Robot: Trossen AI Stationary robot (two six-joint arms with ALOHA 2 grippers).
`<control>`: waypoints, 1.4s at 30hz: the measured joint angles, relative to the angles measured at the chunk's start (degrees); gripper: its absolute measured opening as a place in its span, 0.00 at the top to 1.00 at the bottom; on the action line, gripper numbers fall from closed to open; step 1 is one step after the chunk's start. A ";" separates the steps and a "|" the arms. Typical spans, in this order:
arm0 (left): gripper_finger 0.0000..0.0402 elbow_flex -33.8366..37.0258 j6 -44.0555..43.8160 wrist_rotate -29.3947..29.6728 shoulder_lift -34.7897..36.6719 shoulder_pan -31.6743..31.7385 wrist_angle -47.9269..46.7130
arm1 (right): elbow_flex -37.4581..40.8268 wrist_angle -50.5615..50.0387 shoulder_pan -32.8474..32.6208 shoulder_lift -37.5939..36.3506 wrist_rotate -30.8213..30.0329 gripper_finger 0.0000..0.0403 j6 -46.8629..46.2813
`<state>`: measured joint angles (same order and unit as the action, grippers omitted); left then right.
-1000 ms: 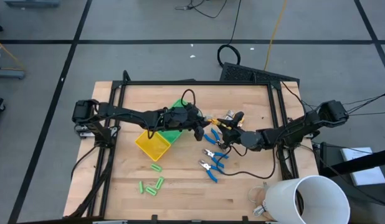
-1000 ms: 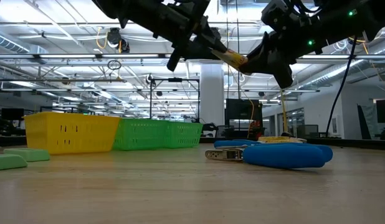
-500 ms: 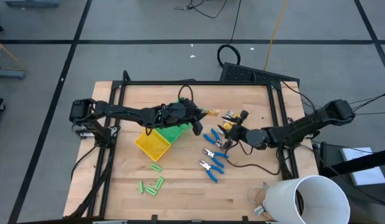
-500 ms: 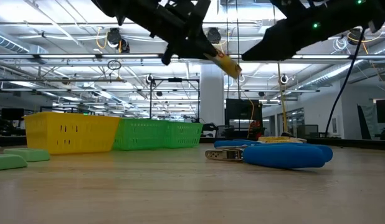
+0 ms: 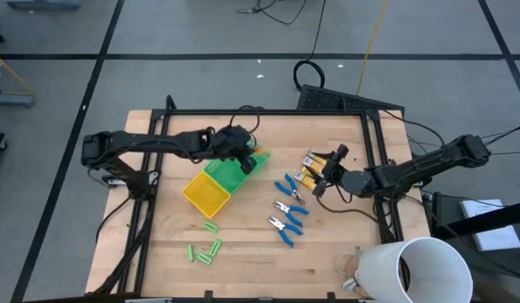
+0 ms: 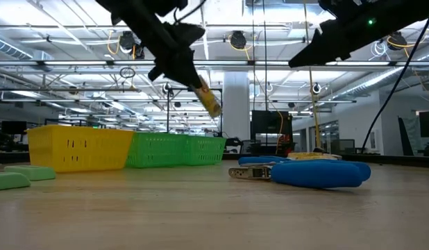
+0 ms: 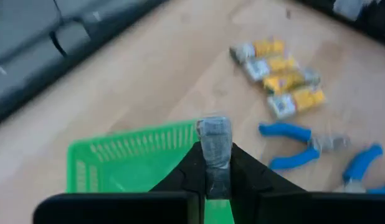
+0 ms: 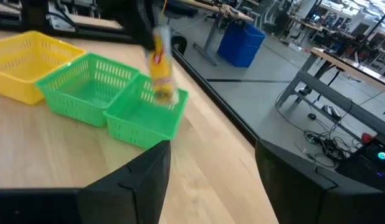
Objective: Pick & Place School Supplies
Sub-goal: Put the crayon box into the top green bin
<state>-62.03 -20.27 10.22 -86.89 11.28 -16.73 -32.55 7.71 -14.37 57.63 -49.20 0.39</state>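
My left gripper [image 5: 248,157] is shut on a yellow-orange oblong piece [image 5: 262,156] in the air over the right corner of the green basket [image 5: 228,173]. The low view shows the piece [image 6: 209,101] slanting down. My right gripper [image 5: 327,175] hovers open beside the pile of yellow-orange pieces [image 5: 313,163], with nothing between its fingers [image 8: 139,180]. Three blue-handled tools [image 5: 287,206] lie flat on the table near its middle. Several light-green sticks [image 5: 206,249] lie toward the near edge. My left gripper pinches the piece between its two fingers [image 7: 191,168] at its near end [image 7: 215,165]. The rest, with a grey cap [image 7: 214,127], sticks out past the fingertips. The fingers slant down from the table's left and lie along the piece. It is lifted clear above the basket.
A yellow basket [image 5: 206,195] adjoins the green one on its near-left side. A big white cup [image 5: 411,268] lies at the near right corner. A black frame [image 5: 268,112] runs along the table's far and side edges. Bare wood lies between the baskets and the green sticks.
Both grippers held the yellow-orange piece over the table's middle. My right gripper has let go and drawn back toward the right edge. My left gripper has carried the piece toward the left, over the green basket, and the piece now tips downward.
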 joint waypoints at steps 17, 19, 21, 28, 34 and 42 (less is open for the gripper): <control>0.91 14.90 -4.33 -15.52 0.61 10.87 12.67 | 0.21 0.24 0.00 0.17 -0.01 0.45 0.71; 0.90 16.82 -4.93 -16.64 0.48 11.89 14.66 | 0.21 0.63 0.00 0.17 -0.01 0.45 0.69; 0.87 18.20 -5.75 -17.69 0.49 12.65 16.03 | 0.21 0.65 0.00 0.17 -0.01 0.45 0.69; 0.83 19.18 -5.80 -17.90 0.50 12.91 16.91 | 0.21 0.65 0.00 0.17 -0.01 0.45 0.69; 0.82 19.18 -6.46 -17.68 0.50 12.84 17.74 | 0.21 0.65 0.02 0.17 -0.01 0.45 0.70; 0.61 19.18 -6.85 -17.07 0.50 12.82 17.94 | 0.21 0.64 0.02 0.17 -0.01 0.45 0.70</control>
<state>-42.85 -27.11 -6.85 -86.39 24.10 1.21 -32.34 8.35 -14.35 57.80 -49.21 1.09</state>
